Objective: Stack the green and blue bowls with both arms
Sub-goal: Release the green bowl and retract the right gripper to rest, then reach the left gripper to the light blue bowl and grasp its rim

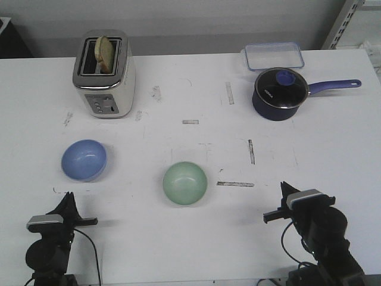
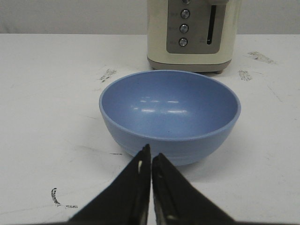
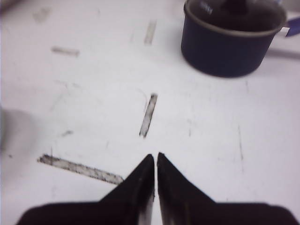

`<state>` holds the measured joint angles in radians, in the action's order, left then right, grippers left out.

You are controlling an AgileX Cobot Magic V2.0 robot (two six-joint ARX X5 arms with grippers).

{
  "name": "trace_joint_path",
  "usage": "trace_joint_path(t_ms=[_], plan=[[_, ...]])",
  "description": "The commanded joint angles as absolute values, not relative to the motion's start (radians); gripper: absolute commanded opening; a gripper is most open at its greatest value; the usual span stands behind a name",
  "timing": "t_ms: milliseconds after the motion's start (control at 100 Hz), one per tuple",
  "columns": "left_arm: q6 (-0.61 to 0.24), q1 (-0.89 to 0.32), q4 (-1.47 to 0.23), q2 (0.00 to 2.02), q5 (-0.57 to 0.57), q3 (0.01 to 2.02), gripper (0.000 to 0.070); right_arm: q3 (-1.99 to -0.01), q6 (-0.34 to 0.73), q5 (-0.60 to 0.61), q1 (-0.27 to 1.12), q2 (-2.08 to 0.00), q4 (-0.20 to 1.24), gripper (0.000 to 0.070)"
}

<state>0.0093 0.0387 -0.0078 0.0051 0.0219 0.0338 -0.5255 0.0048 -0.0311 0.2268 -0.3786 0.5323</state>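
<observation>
The periwinkle blue bowl (image 1: 84,159) sits upright and empty on the left of the white table; in the left wrist view the blue bowl (image 2: 169,112) is just beyond my fingertips. The mint green bowl (image 1: 185,182) stands near the table's middle, apart from the blue one. My left gripper (image 1: 67,197) rests at the front left, short of the blue bowl, shut with nothing in it (image 2: 151,152). At the front right my right gripper (image 1: 284,187) is also shut and empty (image 3: 155,157), over bare table to the right of the green bowl.
A cream toaster (image 1: 105,74) holding a slice of bread stands at the back left. A dark navy saucepan (image 1: 280,93) with a long blue handle and a clear lidded container (image 1: 273,56) sit at the back right. Worn tape marks (image 1: 235,184) dot the table.
</observation>
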Motion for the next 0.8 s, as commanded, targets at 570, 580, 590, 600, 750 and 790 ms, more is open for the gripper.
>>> trace_joint_path(t_ms=[570, 580, 590, 600, 750, 790], plan=[[0.015, 0.039, 0.020, 0.253, 0.022, 0.589, 0.0010, -0.517, 0.010, -0.053, 0.228, -0.270, 0.516, 0.0000], [0.016, 0.039, 0.010, 0.268, 0.022, 0.607, 0.0013, -0.517, 0.010, -0.053, 0.228, -0.270, 0.516, 0.0000], [0.017, 0.039, 0.000, 0.283, 0.022, 0.626, 0.0016, -0.517, 0.010, -0.053, 0.228, -0.270, 0.516, 0.0000], [0.017, 0.039, -0.009, 0.298, 0.023, 0.644, 0.0017, -0.517, 0.010, -0.053, 0.228, -0.270, 0.516, 0.0000], [0.020, 0.039, -0.104, 0.525, 0.028, 0.884, 0.0133, -0.516, 0.010, -0.053, 0.228, -0.270, 0.516, 0.0000], [0.019, 0.040, -0.134, 0.584, 0.029, 0.941, 0.0170, -0.516, 0.010, -0.053, 0.228, -0.270, 0.516, 0.0000]])
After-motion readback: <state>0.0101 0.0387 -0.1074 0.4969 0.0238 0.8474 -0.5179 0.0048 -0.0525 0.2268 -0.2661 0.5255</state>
